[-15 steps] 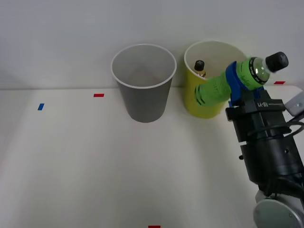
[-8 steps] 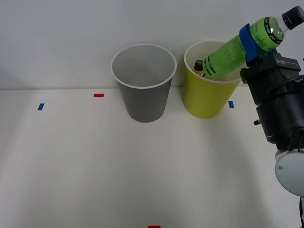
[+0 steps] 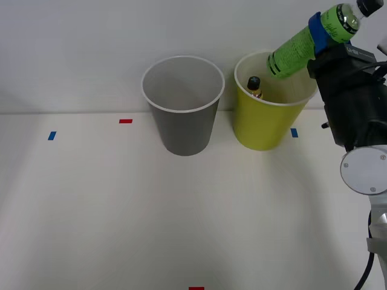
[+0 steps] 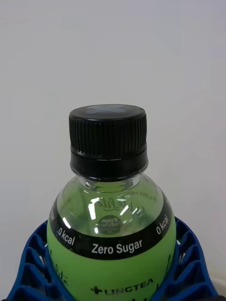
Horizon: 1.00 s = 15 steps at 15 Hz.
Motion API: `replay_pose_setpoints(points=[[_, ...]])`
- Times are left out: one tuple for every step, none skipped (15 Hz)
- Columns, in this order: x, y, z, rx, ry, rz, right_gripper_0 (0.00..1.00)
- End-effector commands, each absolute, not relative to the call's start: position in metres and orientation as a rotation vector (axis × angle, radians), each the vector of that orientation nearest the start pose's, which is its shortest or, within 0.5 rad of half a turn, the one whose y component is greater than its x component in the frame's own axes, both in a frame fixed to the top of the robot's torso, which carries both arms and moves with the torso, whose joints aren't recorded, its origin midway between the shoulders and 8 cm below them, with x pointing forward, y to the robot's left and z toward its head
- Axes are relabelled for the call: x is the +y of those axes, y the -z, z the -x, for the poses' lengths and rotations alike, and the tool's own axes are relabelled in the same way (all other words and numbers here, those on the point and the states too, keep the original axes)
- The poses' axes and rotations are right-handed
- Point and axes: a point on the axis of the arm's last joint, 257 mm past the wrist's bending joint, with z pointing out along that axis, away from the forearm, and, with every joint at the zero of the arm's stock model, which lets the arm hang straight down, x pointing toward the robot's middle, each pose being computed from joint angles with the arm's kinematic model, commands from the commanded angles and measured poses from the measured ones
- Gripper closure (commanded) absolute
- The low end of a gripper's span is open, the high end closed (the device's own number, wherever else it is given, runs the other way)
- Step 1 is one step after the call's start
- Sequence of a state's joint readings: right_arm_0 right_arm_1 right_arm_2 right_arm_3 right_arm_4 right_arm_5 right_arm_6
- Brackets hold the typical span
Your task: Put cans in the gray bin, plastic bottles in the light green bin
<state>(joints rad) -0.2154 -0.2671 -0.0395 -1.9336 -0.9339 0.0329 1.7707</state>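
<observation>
- Front view: our right gripper is clamped around the upper body of the green bottle, which hangs tilted in the air, base pointing down toward the open mouth of the light green bin and cap up and to the right
- The bottle's base sits above the bin's open mouth, near its middle — we judge it wants to stay over the opening as we let go, so it drops inside and does not clip the white rim
- An amber-necked bottle already stands inside that bin; we should release clear of its black cap
- The gray bin stands just beside it on the left, with nothing visible inside
- Both bins rest on a white table marked with small red tape and blue tape, against a plain pale wall
- Right wrist view: the bottle's black cap and "Zero Sugar" band sit close up — blue ribbed fingers hug both sides of the body, with plain wall behind
</observation>
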Motion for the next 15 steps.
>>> replay_pose_setpoints(points=[[-0.235, -0.066, -0.568, 1.067, -0.5, -0.135, 1.0], [-0.235, -0.064, -0.577, 1.079, -0.493, -0.132, 1.0], [-0.236, -0.064, -0.587, 1.088, -0.485, -0.129, 1.0], [-0.237, -0.063, -0.593, 1.095, -0.479, -0.13, 1.0], [-0.239, -0.062, -0.598, 1.102, -0.461, -0.124, 1.0], [-0.242, -0.059, -0.6, 1.11, -0.442, -0.116, 1.0], [-0.242, -0.057, -0.601, 1.116, -0.426, -0.104, 1.0], [-0.238, -0.051, -0.603, 1.147, -0.413, -0.078, 1.0], [-0.239, -0.05, -0.604, 1.154, -0.392, -0.062, 1.0], [-0.238, -0.049, -0.604, 1.156, -0.38, -0.05, 1.0], [-0.237, -0.049, -0.604, 1.158, -0.375, -0.044, 1.0], [-0.235, -0.048, -0.604, 1.16, -0.369, -0.038, 1.0], [-0.236, -0.048, -0.604, 1.158, -0.369, -0.041, 1.0], [-0.236, -0.048, -0.604, 1.158, -0.368, -0.04, 1.0], [-0.236, -0.048, -0.604, 1.158, -0.373, -0.043, 0.8]])
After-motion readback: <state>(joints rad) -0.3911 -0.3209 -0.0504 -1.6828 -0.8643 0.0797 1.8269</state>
